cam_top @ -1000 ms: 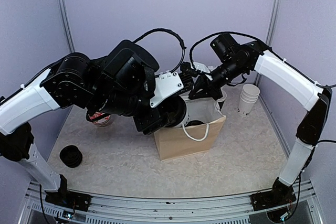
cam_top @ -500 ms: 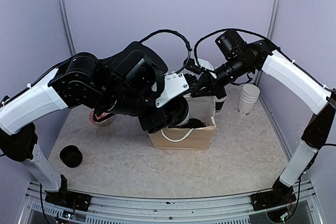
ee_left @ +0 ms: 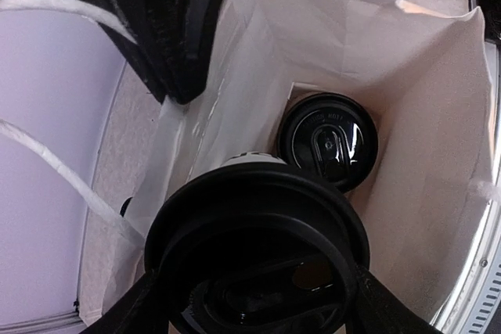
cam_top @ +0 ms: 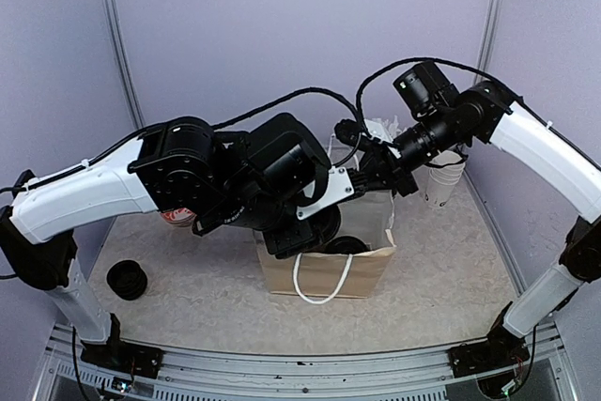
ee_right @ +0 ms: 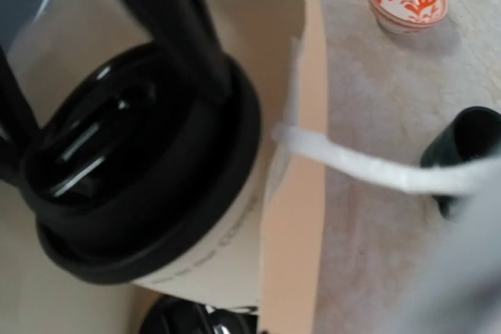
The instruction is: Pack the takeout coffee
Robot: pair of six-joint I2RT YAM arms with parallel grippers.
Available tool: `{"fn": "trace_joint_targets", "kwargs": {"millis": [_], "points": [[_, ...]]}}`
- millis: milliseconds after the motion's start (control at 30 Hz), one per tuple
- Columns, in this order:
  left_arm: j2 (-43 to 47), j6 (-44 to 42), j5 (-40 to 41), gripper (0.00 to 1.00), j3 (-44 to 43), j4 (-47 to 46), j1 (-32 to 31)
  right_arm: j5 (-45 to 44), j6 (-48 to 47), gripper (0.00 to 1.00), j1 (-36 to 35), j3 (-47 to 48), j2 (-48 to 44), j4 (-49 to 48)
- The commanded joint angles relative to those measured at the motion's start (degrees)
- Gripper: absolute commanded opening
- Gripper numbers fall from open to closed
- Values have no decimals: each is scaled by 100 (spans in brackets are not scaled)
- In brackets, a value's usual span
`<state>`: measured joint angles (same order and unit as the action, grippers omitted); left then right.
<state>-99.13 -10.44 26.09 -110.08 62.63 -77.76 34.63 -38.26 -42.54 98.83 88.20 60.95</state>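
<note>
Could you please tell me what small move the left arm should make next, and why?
Probably ease the left tool straight down. Its lidded cup hangs high in the mouth of the paper bag, while a second cup stands on the bag's floor, offset to one side. The right tool holds the bag's far side up, keeping it open.

Speckled beige table (cam_top: 188, 312), paper bag (cam_top: 324, 274) at centre, dark mug (cam_top: 126, 280) left, red-patterned bowl (cam_top: 177, 219), white cup stack (cam_top: 443, 185) right
</note>
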Motion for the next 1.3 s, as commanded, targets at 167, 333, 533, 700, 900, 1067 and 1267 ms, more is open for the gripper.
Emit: {"fn": "trace_joint_targets", "kwargs": {"millis": [167, 333, 533, 700, 900, 1067, 1267], "points": [[8, 244, 180, 64, 570, 207, -292, 346, -246, 0, -190, -198, -290, 43], [-51, 236, 93, 63, 658, 205, -292, 351, -295, 2, -335, -153, -299, 102], [-206, 202, 114, 63, 677, 179, -285, 392, -262, 3, -377, -200, -272, 127], [-274, 218, 203, 62, 769, 208, -285, 477, -285, 4, -377, -222, -337, 145], [-251, 293, 230, 61, 942, 275, -308, 637, -375, 16, -378, -268, -365, 253], [-258, 353, 282, 61, 953, 327, -485, 761, -652, 35, -371, 191, -331, 823], [-276, 606, 462, 61, 958, 506, -806, 998, -800, 45, -6, 763, -525, 904]]}}
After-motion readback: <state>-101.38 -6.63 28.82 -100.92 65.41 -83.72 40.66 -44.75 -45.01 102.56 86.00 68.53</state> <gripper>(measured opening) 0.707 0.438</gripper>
